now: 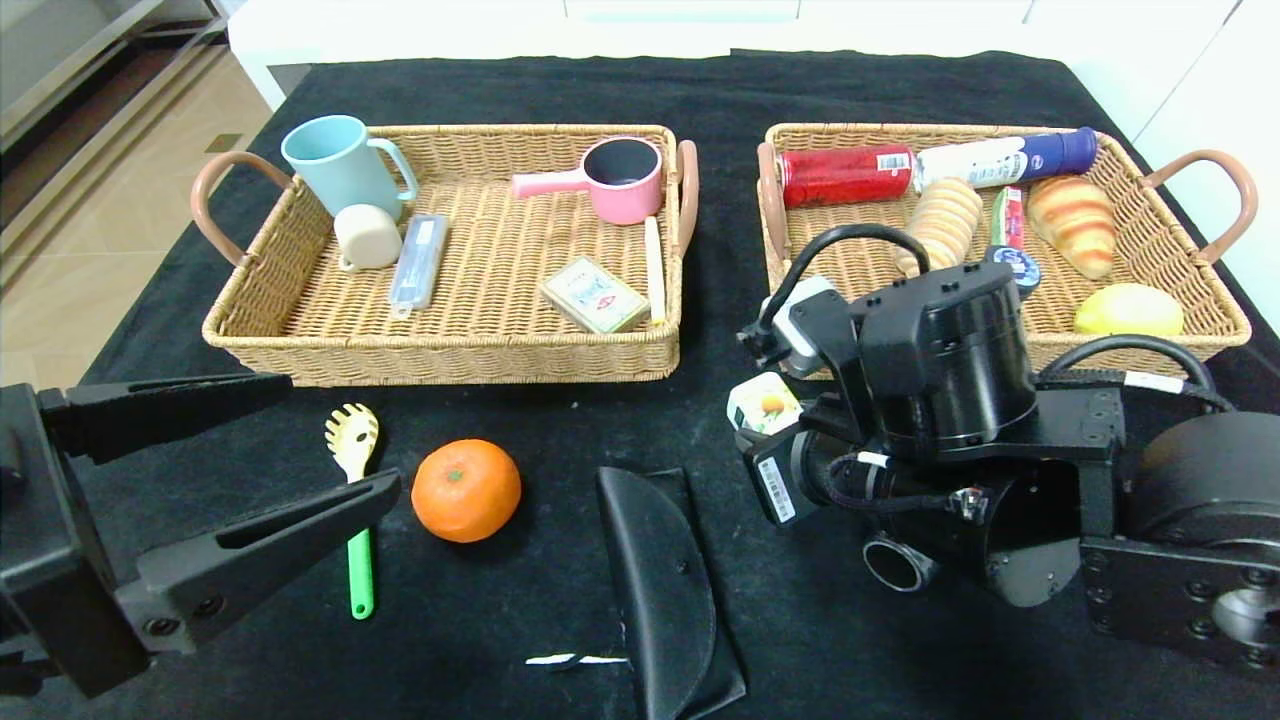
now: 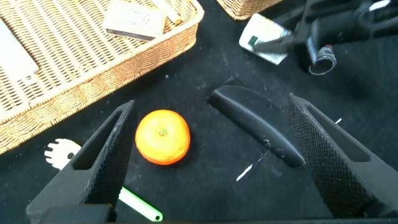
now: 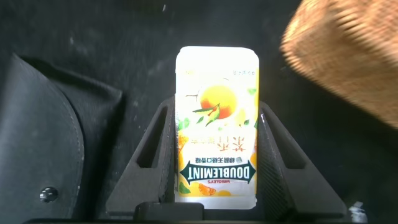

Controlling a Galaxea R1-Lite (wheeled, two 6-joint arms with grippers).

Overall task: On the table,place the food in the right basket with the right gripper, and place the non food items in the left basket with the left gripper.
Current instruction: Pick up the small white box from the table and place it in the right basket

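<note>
Jaws of the left gripper (image 1: pixel 320 440) stand wide above the pasta fork (image 1: pixel 353 500), beside the orange fruit (image 1: pixel 466 490). Farther right, the right gripper (image 3: pixel 214 155) squeezes the small chewing gum tub (image 3: pixel 216 124) near the right basket (image 1: pixel 1150 260).

I see the worktop (image 1: pixel 560 100) under matt black cloth, slightly linty. Both tan baskets, the left one (image 1: pixel 450 355) at ten o'clock and the right one (image 1: pixel 1150 345) at two, are rough woven wicker. The round orange fruit (image 1: pixel 466 490) has dimpled, faintly shiny skin. My right end effector (image 3: pixel 214 171) is matt black plastic against a small white plastic tub with a glossy printed label.
</note>
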